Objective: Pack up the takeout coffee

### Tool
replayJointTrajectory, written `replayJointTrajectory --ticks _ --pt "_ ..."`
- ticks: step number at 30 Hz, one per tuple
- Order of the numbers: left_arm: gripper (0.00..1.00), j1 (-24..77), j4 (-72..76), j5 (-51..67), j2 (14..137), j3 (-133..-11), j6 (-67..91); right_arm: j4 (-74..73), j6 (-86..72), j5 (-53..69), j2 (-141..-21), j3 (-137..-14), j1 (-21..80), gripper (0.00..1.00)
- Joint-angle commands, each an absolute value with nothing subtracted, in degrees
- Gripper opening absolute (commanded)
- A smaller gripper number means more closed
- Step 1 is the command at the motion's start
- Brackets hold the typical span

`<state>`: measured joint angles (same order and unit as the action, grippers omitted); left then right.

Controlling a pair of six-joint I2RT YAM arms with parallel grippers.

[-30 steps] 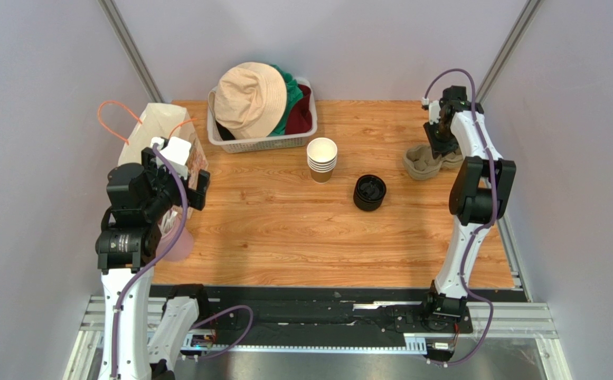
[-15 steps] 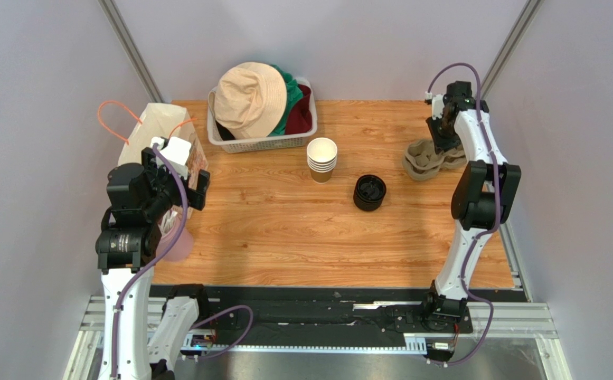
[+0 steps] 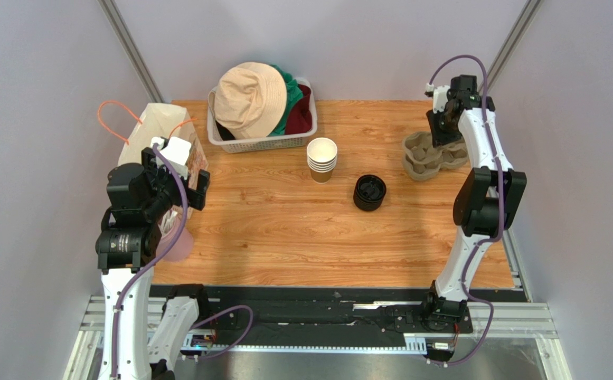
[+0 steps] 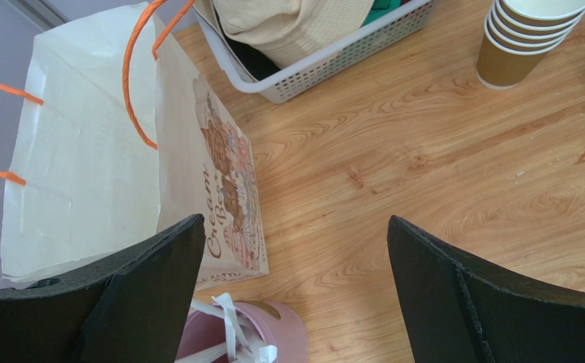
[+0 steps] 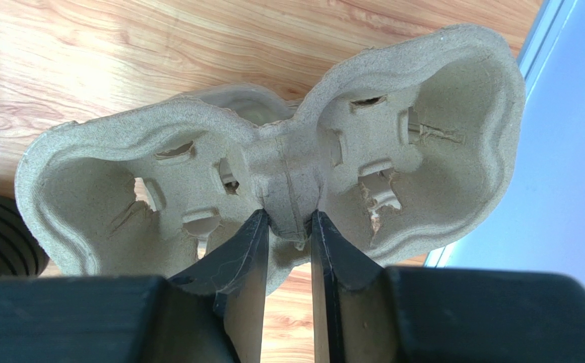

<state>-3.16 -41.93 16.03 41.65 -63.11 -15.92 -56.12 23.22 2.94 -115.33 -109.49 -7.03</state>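
Note:
The takeout coffee cup, kraft-brown with a white rim, tops a short stack of like cups at mid-table. Beside it sits a stack of black lids. At the far right, my right gripper is shut on the centre ridge of a moulded pulp cup carrier, which hangs off the wood with both pockets bare. My left gripper hovers open with nothing between its fingers, beside the paper bag and above a pink cup.
A cream paper bag with orange handles stands open at the left edge. The pink cup of white straws is just in front of it. A white basket with a beige hat sits at the back.
My right gripper has tightened on the pulp carrier and carried it up and toward the back right corner. The left arm has not moved.

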Motion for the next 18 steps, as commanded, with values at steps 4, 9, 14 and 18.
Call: replayJointTrajectory --ticks 4,9,14,18 --pt "0.99 -3.5 -40.2 16.6 41.3 -62.9 -15.7 -57.3 22.9 3.3 -114.1 -109.5 -5.4 0.23" --pt "0.99 -3.5 -40.1 16.9 41.3 -63.0 -15.8 -57.0 22.3 1.8 -113.6 -108.5 -4.7 0.23" --pt "0.99 -3.5 -40.1 17.0 41.4 -62.9 -15.6 -57.0 22.1 0.8 -114.3 -107.8 -4.0 0.23" --pt "0.99 -3.4 -40.0 17.0 41.5 -62.9 -15.7 -57.5 22.5 0.1 -114.3 -107.1 -3.9 0.24"
